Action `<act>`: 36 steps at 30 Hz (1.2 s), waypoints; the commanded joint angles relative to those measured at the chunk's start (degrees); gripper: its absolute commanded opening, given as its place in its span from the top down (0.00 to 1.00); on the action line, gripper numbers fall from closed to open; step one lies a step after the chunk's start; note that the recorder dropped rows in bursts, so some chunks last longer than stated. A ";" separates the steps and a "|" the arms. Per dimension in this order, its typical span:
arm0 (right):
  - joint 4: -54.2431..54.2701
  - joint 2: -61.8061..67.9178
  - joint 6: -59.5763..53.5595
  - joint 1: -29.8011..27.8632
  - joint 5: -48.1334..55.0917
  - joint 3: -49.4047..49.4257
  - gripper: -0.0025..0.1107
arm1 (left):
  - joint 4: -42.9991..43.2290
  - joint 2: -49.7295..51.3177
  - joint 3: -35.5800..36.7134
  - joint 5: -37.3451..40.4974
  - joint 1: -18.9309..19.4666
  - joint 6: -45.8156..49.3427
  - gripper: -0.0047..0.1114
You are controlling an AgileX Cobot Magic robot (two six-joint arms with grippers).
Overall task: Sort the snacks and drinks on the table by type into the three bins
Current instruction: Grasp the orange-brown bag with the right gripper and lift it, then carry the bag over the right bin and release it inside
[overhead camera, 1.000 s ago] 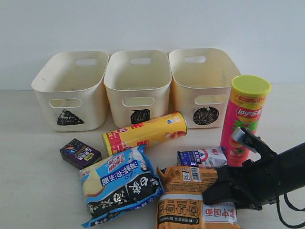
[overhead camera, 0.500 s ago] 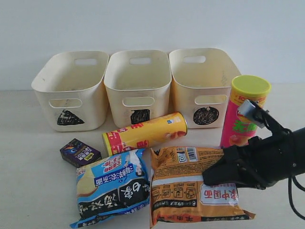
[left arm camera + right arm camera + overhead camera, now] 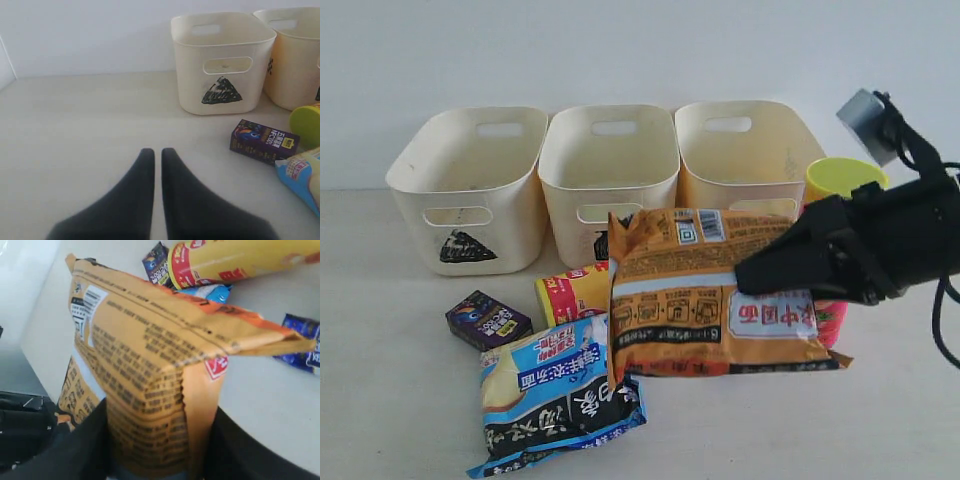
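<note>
Gripping the orange bag (image 3: 690, 300) at one end, the right claw (image 3: 745, 275) holds it clear of the table (image 3: 380, 400), in front of the square bin (image 3: 610, 175), where it covers most of that bin's black mark. The right wrist view shows both black jaws pressed against the bag's sides, with its crimped seam between them. The bag hangs broadside to the exterior camera, barcode uppermost, its long edges slightly tilted

The triangle bin (image 3: 470, 215) stands rim to rim with the square bin on its left in the exterior view, and the circle bin (image 3: 740, 170) does so on its right

The yellow tube (image 3: 568, 290) lies on its side in front of the square bin, only its red-and-yellow end showing from behind the bag. The blue bag (image 3: 555, 400) lies flat farther out in front of the square bin, just under the orange bag's lower corner. The purple carton (image 3: 488, 320) lies in front and to the left of the square bin, touching the blue bag. The pink tube (image 3: 840, 178) stands to the right of the square bin, past the circle bin, mostly hidden behind the right claw. The blue carton (image 3: 302, 342) appears only in the right wrist view, on the table past the bag's edge

The left claw (image 3: 156, 152) is closed on nothing, its tips together above bare table, on the triangle-bin side of the square bin
</note>
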 commanded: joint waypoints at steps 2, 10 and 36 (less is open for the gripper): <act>-1.84 0.75 3.33 0.00 2.93 -9.45 0.98 | -0.04 -0.23 -0.17 -0.18 0.06 -0.54 0.92; -4.87 17.69 10.75 -1.56 7.25 -38.49 0.98 | -0.04 -0.23 -0.17 -0.18 0.06 -0.54 0.92; -20.70 42.03 22.78 -4.11 -11.25 -71.88 0.98 | -0.04 -0.23 -0.17 -0.31 0.06 -0.54 0.92</act>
